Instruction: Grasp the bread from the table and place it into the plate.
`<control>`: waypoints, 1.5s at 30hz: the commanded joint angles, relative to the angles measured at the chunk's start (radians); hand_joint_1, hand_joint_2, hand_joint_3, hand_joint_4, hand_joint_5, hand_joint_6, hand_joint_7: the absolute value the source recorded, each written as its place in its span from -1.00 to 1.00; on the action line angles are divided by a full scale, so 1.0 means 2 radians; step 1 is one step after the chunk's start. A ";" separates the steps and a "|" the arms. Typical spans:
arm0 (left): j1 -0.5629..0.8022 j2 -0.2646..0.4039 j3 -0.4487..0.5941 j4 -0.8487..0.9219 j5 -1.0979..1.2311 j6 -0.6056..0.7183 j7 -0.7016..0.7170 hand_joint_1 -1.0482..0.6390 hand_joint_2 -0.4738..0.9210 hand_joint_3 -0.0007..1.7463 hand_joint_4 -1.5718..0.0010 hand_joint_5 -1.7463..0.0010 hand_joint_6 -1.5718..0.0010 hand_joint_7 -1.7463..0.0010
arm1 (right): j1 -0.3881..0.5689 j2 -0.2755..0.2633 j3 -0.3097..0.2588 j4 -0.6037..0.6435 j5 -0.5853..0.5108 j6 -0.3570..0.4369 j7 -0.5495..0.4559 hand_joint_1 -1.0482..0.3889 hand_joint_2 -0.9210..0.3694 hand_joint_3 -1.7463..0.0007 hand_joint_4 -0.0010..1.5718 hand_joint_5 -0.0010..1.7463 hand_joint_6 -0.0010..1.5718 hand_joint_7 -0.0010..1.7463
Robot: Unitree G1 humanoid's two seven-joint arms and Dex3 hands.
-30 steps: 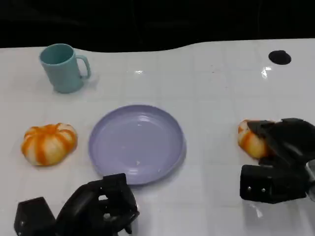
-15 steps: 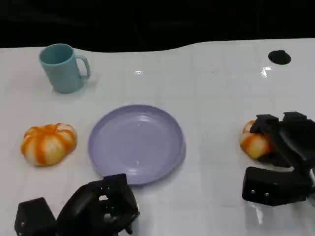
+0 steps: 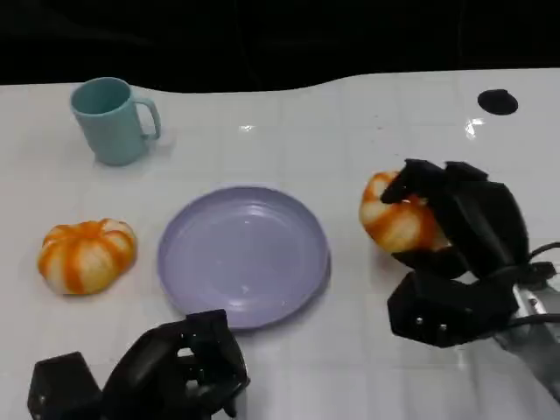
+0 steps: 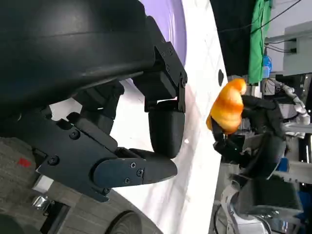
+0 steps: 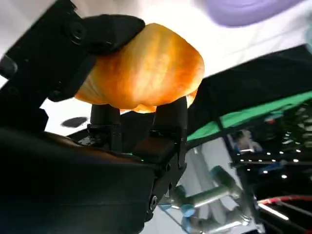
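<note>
White tabletop (image 3: 350,140) stretches away from us toward a black backdrop. Nearest us, at seven o'clock, our left hand (image 3: 166,372) rests low with its fingers curled in on nothing; it has no part in the carry as far as we can judge. At four o'clock our right hand (image 3: 455,236) is wrapped around the bread (image 3: 398,223), fingers over the top and thumb against its side; the right wrist view shows the loaf clamped between them, and the left wrist view shows it clear of the table. So the grasp and lift look done. The bread sits just beside the rim of the lilac plate (image 3: 243,255), at its three o'clock, not yet over it. What remains, we judge, is a short carry toward nine o'clock, a lowering and a release. Farther left, at nine o'clock of the plate, lies a second orange bun (image 3: 86,254), untouched. Beyond, at eleven o'clock, stands a teal mug (image 3: 112,119).
</note>
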 commanded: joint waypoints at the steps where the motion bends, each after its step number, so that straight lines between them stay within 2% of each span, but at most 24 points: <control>1: 0.003 0.007 0.005 0.001 -0.007 0.002 -0.004 -0.36 0.58 -0.20 -0.01 -1.00 0.03 -0.59 | 0.003 0.014 -0.003 -0.024 0.018 -0.021 0.020 0.43 -0.07 -0.57 0.21 1.00 0.01 0.88; 5: 0.003 0.009 0.004 -0.001 -0.005 0.005 -0.001 -0.37 0.57 -0.20 -0.01 -1.00 0.02 -0.58 | -0.004 0.036 0.004 -0.026 0.014 -0.036 0.025 0.40 0.05 -0.66 0.25 1.00 0.03 0.85; 11: 0.003 0.010 0.005 0.004 -0.009 -0.003 -0.009 -0.35 0.57 -0.20 0.00 -1.00 0.02 -0.58 | -0.030 0.081 0.022 0.006 0.005 -0.053 0.022 0.37 0.10 -0.65 0.26 1.00 0.10 0.73; 13: 0.005 0.010 0.003 0.001 -0.007 -0.002 -0.008 -0.36 0.58 -0.20 0.00 -1.00 0.02 -0.57 | -0.041 0.094 0.028 0.026 0.001 -0.062 0.011 0.41 0.10 -0.65 0.28 1.00 0.09 0.77; 16: 0.008 0.009 0.001 -0.006 -0.002 0.001 -0.002 -0.37 0.58 -0.20 0.00 -1.00 0.01 -0.58 | -0.057 0.107 0.035 0.057 -0.006 -0.070 -0.007 0.39 0.12 -0.71 0.30 1.00 0.01 0.97; 26: 0.011 0.005 -0.001 -0.007 -0.007 0.000 -0.005 -0.35 0.56 -0.20 -0.01 -1.00 0.02 -0.58 | -0.089 0.141 0.044 0.108 -0.010 -0.058 -0.007 0.39 0.04 -0.69 0.20 1.00 -0.07 0.97; 27: 0.012 0.005 -0.001 -0.007 -0.006 -0.001 -0.005 -0.35 0.56 -0.19 -0.01 -1.00 0.02 -0.58 | -0.089 0.142 0.045 0.109 -0.009 -0.055 -0.004 0.38 0.02 -0.68 0.17 1.00 -0.07 0.92; 28: 0.012 0.005 -0.001 -0.008 -0.005 -0.001 -0.004 -0.35 0.56 -0.19 -0.01 -1.00 0.02 -0.57 | -0.090 0.143 0.046 0.109 -0.010 -0.052 -0.004 0.37 0.00 -0.63 0.12 1.00 -0.05 0.76; 29: 0.012 0.005 -0.002 -0.007 -0.005 -0.002 -0.004 -0.35 0.57 -0.18 -0.01 -1.00 0.03 -0.57 | -0.090 0.142 0.048 0.108 -0.012 -0.049 -0.001 0.33 -0.09 -0.40 0.04 0.78 -0.07 0.41; 30: 0.012 0.005 -0.002 -0.007 -0.004 -0.003 -0.003 -0.35 0.57 -0.18 0.00 -1.00 0.03 -0.57 | -0.090 0.142 0.050 0.108 -0.014 -0.047 0.002 0.29 -0.18 -0.23 -0.01 0.68 -0.07 0.18; 31: 0.012 0.005 -0.002 -0.007 -0.003 -0.004 -0.003 -0.35 0.57 -0.18 0.00 -1.00 0.03 -0.57 | -0.090 0.139 0.052 0.107 -0.013 -0.047 0.011 0.26 -0.25 -0.13 -0.06 0.61 -0.07 0.04; 32: 0.011 0.005 -0.002 -0.007 -0.003 -0.005 -0.002 -0.36 0.57 -0.18 0.00 -1.00 0.02 -0.58 | -0.090 0.138 0.052 0.106 -0.012 -0.047 0.017 0.20 -0.36 0.02 -0.19 0.38 -0.15 -0.19; 33: 0.011 0.005 -0.002 -0.007 0.000 -0.005 0.000 -0.36 0.57 -0.17 0.00 -1.00 0.02 -0.58 | -0.090 0.136 0.054 0.106 -0.011 -0.047 0.025 0.18 -0.41 0.09 -0.23 0.28 -0.16 -0.30; 34: 0.011 0.006 -0.002 -0.007 0.000 -0.003 0.000 -0.37 0.57 -0.17 0.00 -1.00 0.02 -0.58 | -0.089 0.133 0.055 0.106 -0.010 -0.048 0.037 0.14 -0.47 0.19 -0.32 0.10 -0.22 -0.44; 36: 0.010 0.005 -0.002 -0.006 -0.003 0.000 -0.003 -0.36 0.56 -0.17 -0.01 -1.00 0.02 -0.57 | -0.088 0.128 0.057 0.103 -0.008 -0.050 0.058 0.00 -0.78 0.60 -0.60 -0.27 -0.39 -0.76; 38: 0.011 0.005 -0.002 -0.007 -0.004 0.002 -0.004 -0.36 0.56 -0.17 -0.01 -1.00 0.01 -0.57 | -0.084 0.121 0.057 0.095 -0.005 -0.050 0.079 -0.15 -0.95 0.81 -0.84 -0.36 -0.51 -0.91; 40: 0.011 0.005 -0.003 -0.009 -0.003 0.002 -0.003 -0.36 0.55 -0.17 -0.02 -1.00 0.01 -0.57 | -0.077 0.116 0.054 0.083 0.000 -0.049 0.100 -0.25 -0.99 0.82 -0.95 -0.42 -0.57 -0.96; 45: 0.012 0.005 -0.003 -0.012 -0.002 0.002 0.000 -0.36 0.55 -0.16 -0.01 -1.00 0.02 -0.58 | -0.059 0.106 0.051 0.044 0.006 -0.033 0.133 -0.37 -1.00 0.81 -1.00 -0.62 -0.65 -1.00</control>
